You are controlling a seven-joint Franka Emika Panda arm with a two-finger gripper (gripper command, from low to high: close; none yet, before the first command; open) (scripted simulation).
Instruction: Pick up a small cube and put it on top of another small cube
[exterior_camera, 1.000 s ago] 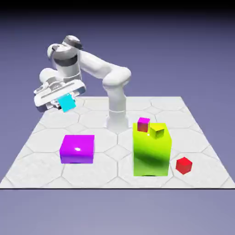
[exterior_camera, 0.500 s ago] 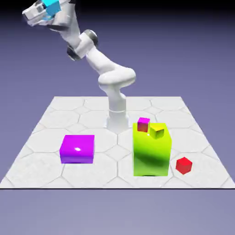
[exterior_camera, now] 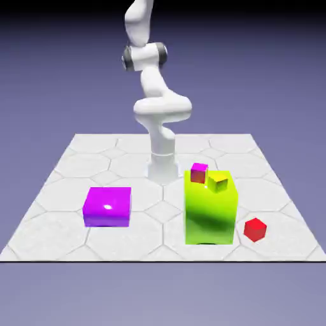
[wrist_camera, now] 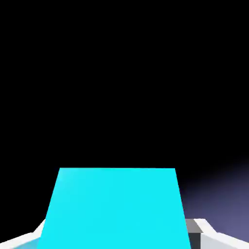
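Now, done: pincer (wrist_camera: 116, 243) clamps cyan cube (wrist_camera: 114, 209), lifted high.
Left: carry down, set on red cube (exterior_camera: 255, 229).

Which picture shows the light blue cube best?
The hand view: the cyan cube fills its lower part, held in the gripper. The exterior view shows none of it; the arm runs out of the top.

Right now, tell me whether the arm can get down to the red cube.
Probably yes. The red cube sits alone with nothing on top, apart from the lime block; the tool holds the cyan cube.
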